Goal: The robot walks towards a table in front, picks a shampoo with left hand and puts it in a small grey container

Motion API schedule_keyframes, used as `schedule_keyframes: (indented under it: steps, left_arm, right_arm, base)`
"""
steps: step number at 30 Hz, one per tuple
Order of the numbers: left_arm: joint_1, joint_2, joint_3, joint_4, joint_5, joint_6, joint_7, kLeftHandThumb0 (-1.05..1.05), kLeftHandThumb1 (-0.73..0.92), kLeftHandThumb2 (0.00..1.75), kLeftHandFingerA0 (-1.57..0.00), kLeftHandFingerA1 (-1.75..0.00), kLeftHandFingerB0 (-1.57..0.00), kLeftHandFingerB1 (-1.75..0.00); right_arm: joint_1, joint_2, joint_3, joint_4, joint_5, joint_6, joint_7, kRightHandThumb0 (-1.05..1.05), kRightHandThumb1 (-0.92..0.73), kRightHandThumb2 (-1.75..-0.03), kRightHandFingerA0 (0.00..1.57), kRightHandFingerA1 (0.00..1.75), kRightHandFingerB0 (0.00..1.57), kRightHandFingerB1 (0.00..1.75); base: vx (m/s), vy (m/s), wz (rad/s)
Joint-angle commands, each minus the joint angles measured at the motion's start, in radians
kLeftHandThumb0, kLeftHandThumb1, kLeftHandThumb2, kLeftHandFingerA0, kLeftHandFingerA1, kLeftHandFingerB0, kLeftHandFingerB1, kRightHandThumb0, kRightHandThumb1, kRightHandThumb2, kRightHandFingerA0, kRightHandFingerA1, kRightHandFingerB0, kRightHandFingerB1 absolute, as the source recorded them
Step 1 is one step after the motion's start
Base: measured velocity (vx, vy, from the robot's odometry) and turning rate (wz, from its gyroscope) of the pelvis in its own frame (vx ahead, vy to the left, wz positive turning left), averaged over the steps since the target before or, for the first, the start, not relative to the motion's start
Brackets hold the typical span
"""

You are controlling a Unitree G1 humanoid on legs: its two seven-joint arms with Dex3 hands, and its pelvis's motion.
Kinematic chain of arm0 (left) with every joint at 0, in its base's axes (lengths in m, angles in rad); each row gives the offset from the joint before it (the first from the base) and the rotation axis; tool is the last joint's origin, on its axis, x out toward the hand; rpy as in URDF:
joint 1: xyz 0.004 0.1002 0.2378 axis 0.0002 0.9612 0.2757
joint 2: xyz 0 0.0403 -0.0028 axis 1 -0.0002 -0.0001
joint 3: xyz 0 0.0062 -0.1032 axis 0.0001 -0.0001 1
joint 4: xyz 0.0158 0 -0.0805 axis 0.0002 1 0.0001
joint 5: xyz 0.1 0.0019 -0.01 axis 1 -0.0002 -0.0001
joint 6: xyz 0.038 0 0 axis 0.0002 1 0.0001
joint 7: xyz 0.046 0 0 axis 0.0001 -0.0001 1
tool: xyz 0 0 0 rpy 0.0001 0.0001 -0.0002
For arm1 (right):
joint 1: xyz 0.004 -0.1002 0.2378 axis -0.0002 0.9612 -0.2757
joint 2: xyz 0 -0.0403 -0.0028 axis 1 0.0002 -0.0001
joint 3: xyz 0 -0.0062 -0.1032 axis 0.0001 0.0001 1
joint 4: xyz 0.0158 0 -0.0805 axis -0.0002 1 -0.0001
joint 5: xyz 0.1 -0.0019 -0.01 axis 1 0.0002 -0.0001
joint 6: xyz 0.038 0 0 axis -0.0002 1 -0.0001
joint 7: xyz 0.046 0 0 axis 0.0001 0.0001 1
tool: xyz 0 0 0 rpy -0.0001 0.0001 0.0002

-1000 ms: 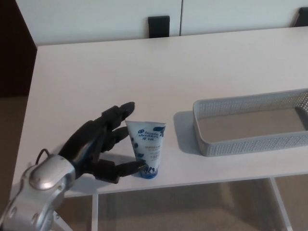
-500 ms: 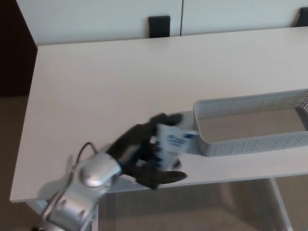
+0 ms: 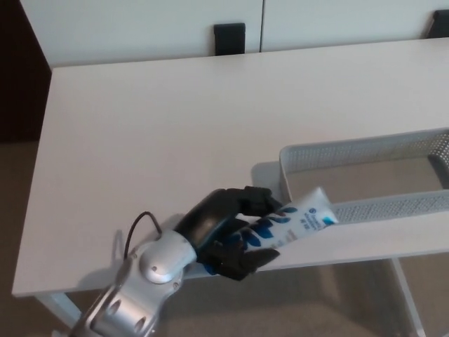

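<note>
Head view: the left hand comes in from the near left, over the near edge of the white table, and is wrapped around the shampoo tube. The two fingers curl over the tube's far side and the thumb presses from the near side, so the grip is closed on the tube's lower half. The tube lies tilted almost flat. Its cap end is buried in the hand and its wide crimped end points right, overlapping the near-left corner of the grey mesh container. Whether that end touches the container's wall or hangs just above it cannot be told. The container looks empty and sits at the right of the table, its right end cut off by the picture. A small black object stands beyond the far edge. The right hand does not show.

The tube is probably light, soft-walled and glossy, so it will dent under a hard squeeze and may slide in a loose one. The firmest hold is likely around the rounder body near the cap, where the hand has it.
</note>
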State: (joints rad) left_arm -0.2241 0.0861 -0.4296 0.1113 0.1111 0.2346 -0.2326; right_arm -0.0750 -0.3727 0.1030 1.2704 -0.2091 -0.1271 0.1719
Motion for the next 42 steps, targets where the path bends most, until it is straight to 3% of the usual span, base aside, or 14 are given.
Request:
schedule_keyframes:
  steps: [1, 7, 11, 12, 18, 25, 26, 28, 30, 35, 36, 38, 39, 42]
  left_arm:
    - [0.029, 0.027, 0.048, -0.016, 0.017, -0.017, 0.007, 0.03, 0.8, 0.78, -0.89, -1.54, -0.66, -1.02]
    - [0.055, 0.061, 0.096, -0.056, -0.002, -0.034, -0.025, 0.04, 0.78, 0.81, -0.89, -1.52, -0.68, -0.99]
    - [0.076, 0.095, 0.166, -0.242, -0.017, -0.015, -0.027, 0.06, 0.75, 0.85, -0.98, -1.39, -0.74, -0.91]
    - [0.067, 0.108, 0.191, -0.306, -0.026, 0.005, -0.034, 0.02, 0.79, 0.76, -0.97, -1.38, -0.74, -0.9]
    - [-0.055, 0.132, 0.277, -0.477, -0.066, 0.144, -0.072, 0.02, 0.79, 0.72, -1.02, -1.34, -0.78, -0.87]
    - [-0.162, 0.148, 0.191, -0.503, -0.002, 0.165, -0.102, -0.05, 0.8, 0.7, -0.98, -1.32, -0.82, -0.95]
    - [-0.207, 0.132, 0.149, -0.481, 0.025, 0.196, -0.098, -0.06, 0.8, 0.66, -0.99, -1.12, -0.83, -0.94]
    - [-0.23, 0.128, 0.127, -0.473, 0.035, 0.216, -0.093, -0.06, 0.8, 0.66, -0.99, -1.12, -0.83, -0.94]
    - [-0.288, 0.103, 0.045, -0.401, 0.08, 0.199, -0.093, -0.12, 0.78, 0.7, -0.95, -1.33, -0.79, -1.06]
    - [-0.312, 0.098, 0.001, -0.371, 0.092, 0.198, -0.091, -0.16, 0.8, 0.67, -0.98, -1.36, -0.8, -0.99]
    - [-0.372, 0.024, -0.087, -0.274, 0.122, 0.217, -0.088, -0.21, 0.77, 0.64, -1.01, -1.2, -0.83, -0.95]
    - [-0.402, -0.009, -0.127, -0.226, 0.136, 0.225, -0.086, -0.21, 0.77, 0.64, -1.01, -1.2, -0.83, -0.95]
    - [-0.46, -0.063, -0.16, -0.153, 0.147, 0.248, -0.086, -0.23, 0.75, 0.72, -1.01, -1.4, -0.78, -1.08]
    - [-0.543, -0.142, -0.174, -0.034, 0.149, 0.267, -0.078, -0.2, 0.77, 0.7, -0.99, -1.26, -0.79, -0.97]
  right_arm:
    - [-0.003, -0.018, 0.009, -0.014, -0.013, 0.001, 0.003, -0.36, -0.67, -0.59, 0.71, 0.48, 0.55, 0.4]
    - [-0.001, -0.011, 0.023, -0.012, -0.023, 0.012, 0.001, -0.37, -0.68, -0.6, 0.68, 0.47, 0.55, 0.4]
    - [0.01, -0.015, 0.039, -0.013, -0.04, 0.0, -0.004, -0.4, -0.66, -0.59, 0.72, 0.48, 0.56, 0.41]
    - [0.011, -0.015, 0.042, -0.012, -0.042, 0.001, -0.005, -0.39, -0.66, -0.59, 0.72, 0.49, 0.55, 0.4]
    - [-0.008, -0.019, 0.041, -0.007, -0.036, 0.012, -0.004, -0.39, -0.67, -0.59, 0.78, 0.49, 0.57, 0.41]
    - [0.01, -0.02, 0.044, -0.008, -0.037, 0.003, 0.004, -0.39, -0.66, -0.59, 0.69, 0.48, 0.53, 0.4]
    - [0.008, -0.021, 0.042, -0.007, -0.035, 0.008, 0.006, -0.37, -0.66, -0.6, 0.67, 0.48, 0.54, 0.41]
    - [0.007, -0.021, 0.04, -0.008, -0.034, 0.011, 0.006, -0.37, -0.66, -0.6, 0.67, 0.48, 0.54, 0.41]
    - [0.008, -0.021, 0.037, -0.007, -0.03, 0.01, 0.014, -0.38, -0.66, -0.6, 0.72, 0.51, 0.53, 0.41]
    - [0.009, -0.021, 0.039, -0.009, -0.033, 0.012, 0.012, -0.38, -0.66, -0.6, 0.73, 0.51, 0.54, 0.41]
    - [0.011, -0.023, 0.039, -0.011, -0.034, 0.015, 0.011, -0.37, -0.66, -0.6, 0.71, 0.5, 0.53, 0.41]
    - [0.012, -0.024, 0.039, -0.013, -0.034, 0.017, 0.011, -0.37, -0.66, -0.6, 0.71, 0.5, 0.53, 0.41]
    - [0.006, -0.023, 0.04, -0.011, -0.035, 0.02, 0.011, -0.42, -0.54, -0.83, 0.66, 0.62, 0.49, 0.54]
    - [-0.003, -0.02, 0.042, -0.01, -0.036, 0.017, 0.015, -0.43, -0.54, -0.83, 0.67, 0.63, 0.49, 0.54]
  base:
    - [0.0, 0.0, 0.0]
    - [0.0, 0.0, 0.0]
    - [0.0, 0.0, 0.0]
    - [0.0, 0.0, 0.0]
    - [0.0, 0.0, 0.0]
    - [0.0, 0.0, 0.0]
    - [0.0, 0.0, 0.0]
    - [0.0, 0.0, 0.0]
    - [0.0, 0.0, 0.0]
    - [0.0, 0.0, 0.0]
    - [0.0, 0.0, 0.0]
    - [0.0, 0.0, 0.04]
    - [0.0, 0.0, 0.0]
    - [0.0, 0.0, 0.0]
